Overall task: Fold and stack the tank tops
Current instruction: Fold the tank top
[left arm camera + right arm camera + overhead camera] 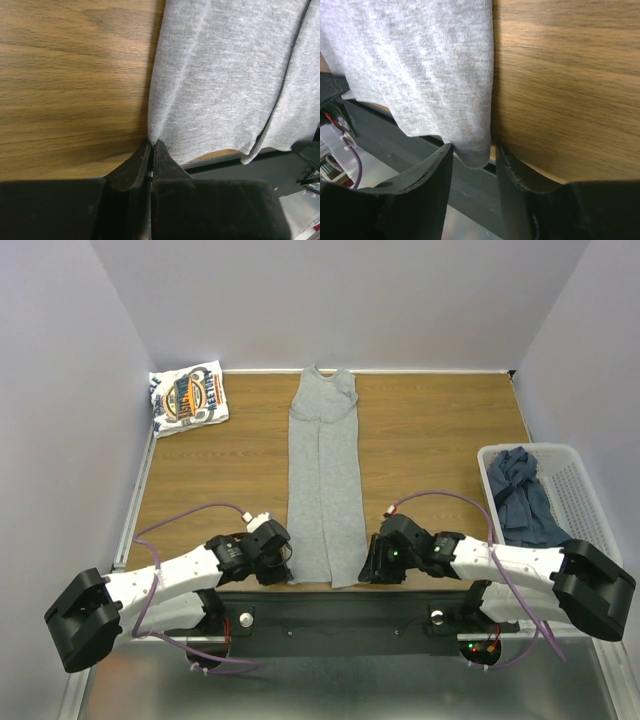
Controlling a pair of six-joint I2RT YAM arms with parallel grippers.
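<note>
You have one shirt done: the white printed tank top (188, 397) sits folded, far to the left of the white mesh basket (590, 500) and farther back. The dark slate-blue tank tops (522, 495) are heaped inside that basket, unfolded. The light grey tank top (323, 480) lies on the counter (440, 430) left of the basket, folded lengthwise into a long narrow strip. By my judgement it needs its crosswise folds, then stacking.

Your left tool (152, 145) sits at the hem corner away from the basket. Its fingers are together and, by the look of it, pinching that corner. Your right tool (473, 148) is at the hem corner nearer the basket, fingers apart, with the corner hanging between them, not clamped.
</note>
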